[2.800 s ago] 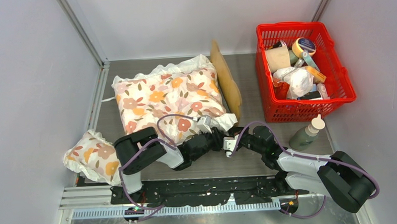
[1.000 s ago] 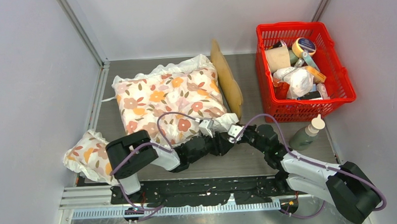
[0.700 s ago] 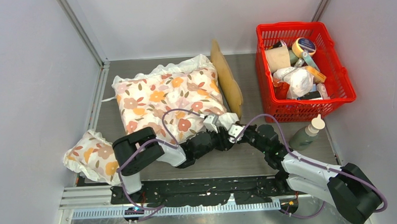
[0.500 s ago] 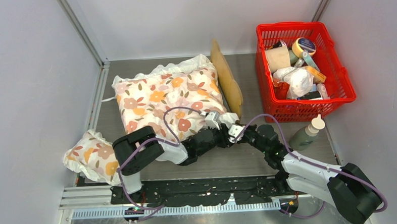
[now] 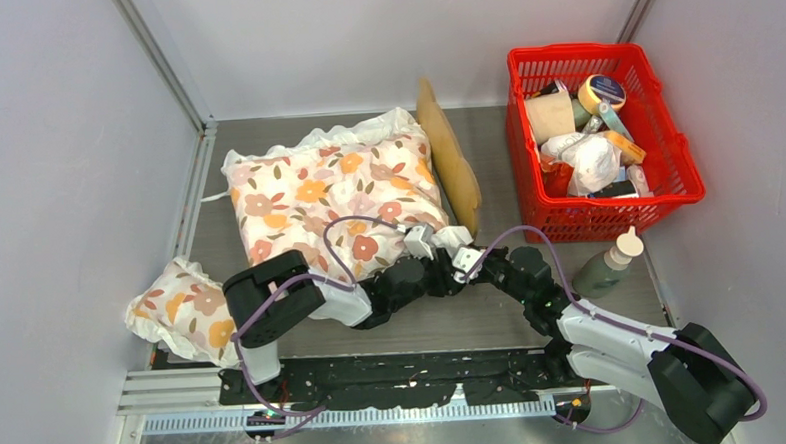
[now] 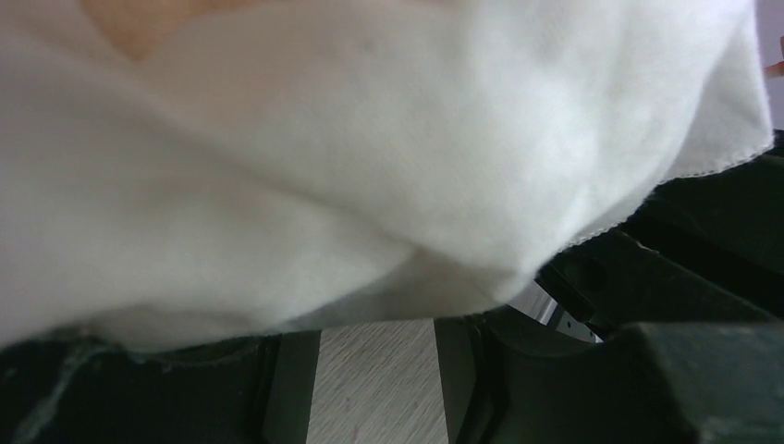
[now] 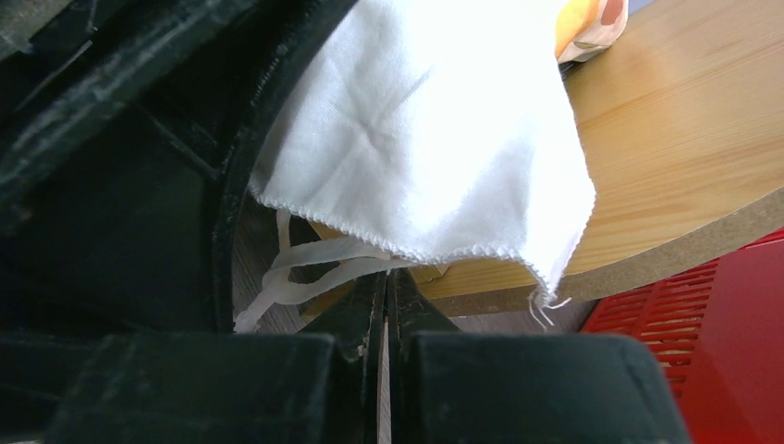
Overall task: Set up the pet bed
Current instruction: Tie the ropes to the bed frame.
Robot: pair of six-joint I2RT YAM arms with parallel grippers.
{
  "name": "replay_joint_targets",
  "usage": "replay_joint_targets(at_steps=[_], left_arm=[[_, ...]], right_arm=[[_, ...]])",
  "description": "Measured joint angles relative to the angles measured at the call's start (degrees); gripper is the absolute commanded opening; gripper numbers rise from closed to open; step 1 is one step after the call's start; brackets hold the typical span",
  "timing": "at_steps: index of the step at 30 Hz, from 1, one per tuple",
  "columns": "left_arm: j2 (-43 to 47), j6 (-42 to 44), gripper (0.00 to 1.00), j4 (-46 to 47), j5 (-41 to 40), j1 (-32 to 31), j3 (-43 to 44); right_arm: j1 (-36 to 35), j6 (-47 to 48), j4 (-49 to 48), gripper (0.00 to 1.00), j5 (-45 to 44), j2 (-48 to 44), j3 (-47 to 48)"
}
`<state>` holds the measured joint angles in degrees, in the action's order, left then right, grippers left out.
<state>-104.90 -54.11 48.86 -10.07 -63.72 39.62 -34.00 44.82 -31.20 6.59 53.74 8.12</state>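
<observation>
**Both grippers meeting at the cushion's near right corner**

The pet bed [image 5: 448, 160] is sitting toward the far side of the table [image 5: 494, 323], left of centre. It is almost wholly covered by the floral cushion [image 5: 328, 200] lying on top of it. Only its light-wood headboard is showing, standing on edge along the cushion's right side, between the cushion and the red basket [image 5: 680, 184]. The basket is occupying the table's far right corner and is holding an assortment of small items.

The left gripper [image 6: 377, 375] is reaching in from the left, low over the table at the cushion's near right corner. Its jaws are standing spread, with bare table showing between them. The cushion's white hem [image 6: 370, 166] is hanging across the view just above them, and I cannot tell whether they are touching it.

The right gripper [image 7: 384, 287] is pointing at the same corner from the right. Its jaws are pressing together. Thin white tie strings [image 7: 305, 268] are trailing from the hem right at the tips, and I cannot tell whether one is caught between them.

A small floral pillow [image 5: 178, 311] is lying at the near left edge. A bottle [image 5: 603, 265] of greenish liquid is standing near the right edge, in front of the basket.
</observation>
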Motion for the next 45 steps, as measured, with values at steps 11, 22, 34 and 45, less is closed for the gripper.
replay_joint_targets(at_steps=[11,22,34,45], left_arm=[[-0.2,-1.3,0.45,-3.0,-1.7,0.0,2.2],[-0.4,-3.0,0.38,-4.3,-3.0,0.1,3.2],[-0.5,-3.9,0.0,-2.3,-2.5,1.5,1.2],[3.6,-3.5,0.0,-5.2,-1.6,1.6,-2.0]], right_arm=[[0.1,0.0,0.0,0.05,0.0,-0.4,0.0],[0.2,0.0,-0.5,0.05,0.0,-0.5,0.0],[0.3,0.0,-1.0,0.05,-0.4,0.8,0.0],[0.2,-2.6,0.0,0.05,-2.3,1.7,0.0]])
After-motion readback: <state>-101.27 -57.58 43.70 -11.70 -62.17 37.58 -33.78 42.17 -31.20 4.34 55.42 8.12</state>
